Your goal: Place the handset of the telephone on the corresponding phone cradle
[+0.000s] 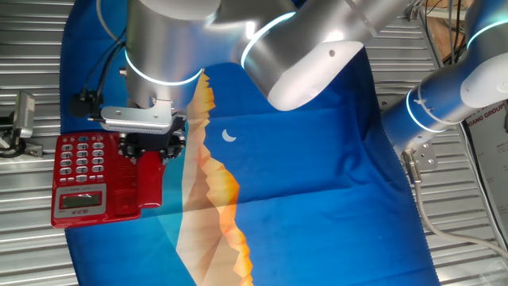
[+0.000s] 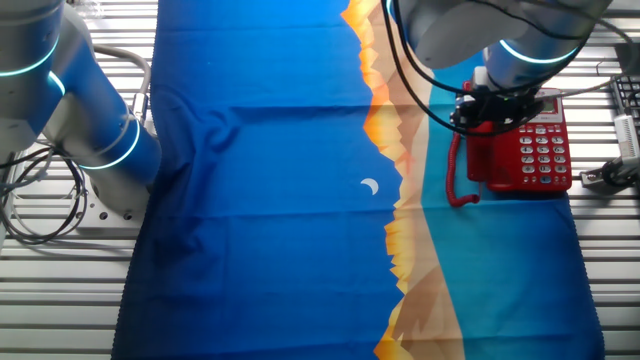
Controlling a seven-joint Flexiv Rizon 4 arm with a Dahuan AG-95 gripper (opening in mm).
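The red telephone (image 1: 83, 179) sat at the left edge of a blue printed cloth (image 1: 317, 175) on the slatted metal worktop (image 1: 24, 238), its grey-white keypad (image 1: 82, 153) and small LCD panel (image 1: 82, 200) on the left half. The handset (image 1: 149, 181) was off to the right of the phone cradle (image 1: 143, 208) on the right half. The gripper (image 1: 148, 148) was at the handset's middle; whether its fingers pinched it could not be told. The red coiled cord (image 2: 455, 165) trailed beside the base.
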